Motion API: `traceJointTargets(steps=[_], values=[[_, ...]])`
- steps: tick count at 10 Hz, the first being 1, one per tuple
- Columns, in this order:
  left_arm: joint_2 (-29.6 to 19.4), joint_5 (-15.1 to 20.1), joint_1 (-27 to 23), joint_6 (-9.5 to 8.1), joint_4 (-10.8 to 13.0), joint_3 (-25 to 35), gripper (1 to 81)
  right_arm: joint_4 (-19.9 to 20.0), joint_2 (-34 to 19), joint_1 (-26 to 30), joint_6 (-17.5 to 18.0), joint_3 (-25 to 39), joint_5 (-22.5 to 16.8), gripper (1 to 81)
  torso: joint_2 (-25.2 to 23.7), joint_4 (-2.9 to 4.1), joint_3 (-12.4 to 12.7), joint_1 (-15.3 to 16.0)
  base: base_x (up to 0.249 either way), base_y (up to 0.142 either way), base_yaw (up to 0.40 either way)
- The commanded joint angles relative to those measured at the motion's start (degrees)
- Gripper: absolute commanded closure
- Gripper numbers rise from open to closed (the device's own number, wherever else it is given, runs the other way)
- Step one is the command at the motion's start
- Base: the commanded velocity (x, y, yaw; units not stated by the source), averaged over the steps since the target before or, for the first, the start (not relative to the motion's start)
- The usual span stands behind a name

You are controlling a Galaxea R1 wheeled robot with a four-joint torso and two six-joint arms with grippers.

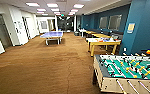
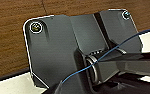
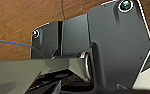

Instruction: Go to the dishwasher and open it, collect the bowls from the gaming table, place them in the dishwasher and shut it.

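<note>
While the robot crosses the brown carpet [image 1: 41, 70], the gaming bench [image 1: 103, 42] stands far ahead of its fingers, whose state cannot be told; the foosball table [image 1: 127, 72] close by risks a clipped corner.

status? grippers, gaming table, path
Grippers: state unreadable. Gaming table ahead right, white top, beyond foosball table. Brown carpet leads toward it; blue ping-pong table far left.
</note>
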Motion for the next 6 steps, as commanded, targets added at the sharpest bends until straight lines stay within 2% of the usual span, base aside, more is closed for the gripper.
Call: traceJointTargets(steps=[1,6], values=[[-1.07,2.59,-2.47,-0.11,-0.37,0.17,1.0,-0.16,-1.96,2.29,-0.16,0.06,-2.78,1.0,0.00,0.00,0.00,0.00,0.103,0.000,0.000],[-1.33,2.58,-2.46,-0.11,-0.11,0.17,1.0,0.02,-4.51,2.37,-0.16,0.06,-2.69,1.0,0.00,0.00,0.00,-0.05,0.102,0.000,0.000]])
